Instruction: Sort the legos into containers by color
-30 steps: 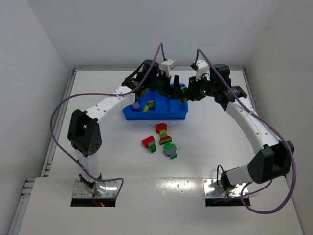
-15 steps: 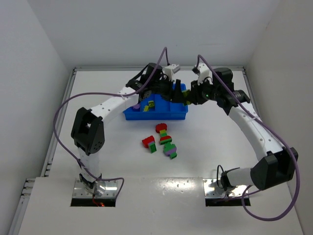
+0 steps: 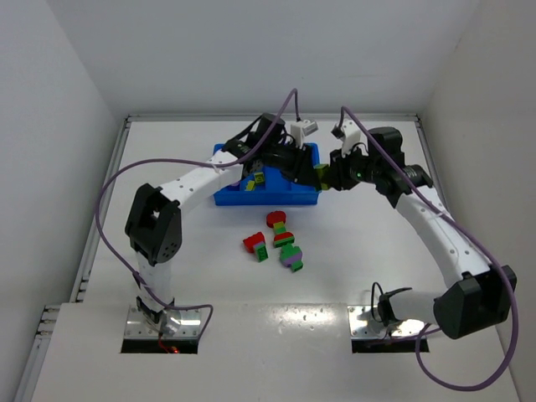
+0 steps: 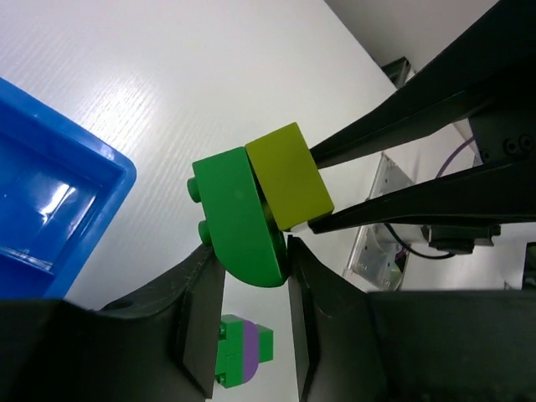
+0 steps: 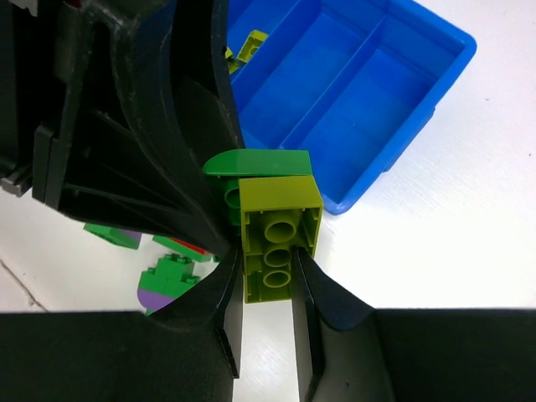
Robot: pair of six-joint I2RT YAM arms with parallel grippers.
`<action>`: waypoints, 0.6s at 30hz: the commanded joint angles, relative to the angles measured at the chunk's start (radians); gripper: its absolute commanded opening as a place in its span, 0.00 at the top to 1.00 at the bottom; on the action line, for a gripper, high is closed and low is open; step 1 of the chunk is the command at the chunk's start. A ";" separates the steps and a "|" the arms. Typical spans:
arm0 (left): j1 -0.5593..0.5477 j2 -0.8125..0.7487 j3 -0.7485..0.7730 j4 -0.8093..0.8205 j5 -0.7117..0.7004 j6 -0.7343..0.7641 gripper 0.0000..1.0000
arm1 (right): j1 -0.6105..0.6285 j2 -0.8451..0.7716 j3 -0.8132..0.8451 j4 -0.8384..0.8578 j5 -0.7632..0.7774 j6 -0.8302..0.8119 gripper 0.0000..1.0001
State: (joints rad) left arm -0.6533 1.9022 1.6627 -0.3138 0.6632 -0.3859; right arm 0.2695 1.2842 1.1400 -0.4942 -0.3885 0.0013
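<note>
A green rounded lego is joined to a yellow-green lego, and the pair hangs just past the right end of the blue tray of containers. My left gripper is shut on the green lego. My right gripper is shut on the yellow-green lego from the opposite side. In the top view the two grippers meet at the pair. A yellow-green lego lies in a left compartment.
Three mixed stacks lie on the table in front of the tray: red and green, red, green and yellow-green, green and purple. The tray's right compartments hold nothing. Walls enclose the table on the left, back and right.
My left gripper has moved slightly toward the front and down beside the right gripper and shut on the green lego. The right arm has shifted slightly right, still holding the yellow-green lego.
</note>
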 commanded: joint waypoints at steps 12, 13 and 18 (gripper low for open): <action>-0.020 -0.078 -0.185 -0.024 -0.116 0.124 1.00 | -0.007 -0.123 -0.052 0.002 0.000 0.089 1.00; -0.020 -0.078 -0.198 -0.024 -0.116 0.134 1.00 | -0.016 -0.123 -0.052 0.002 0.000 0.098 1.00; -0.020 -0.088 -0.231 -0.024 -0.106 0.154 1.00 | -0.035 -0.143 -0.063 0.013 0.034 0.129 1.00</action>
State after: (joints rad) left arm -0.6624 1.8912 1.4418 -0.3580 0.5591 -0.2619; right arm 0.2489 1.1671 1.0874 -0.5117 -0.3893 0.0856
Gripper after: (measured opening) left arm 0.009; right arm 0.241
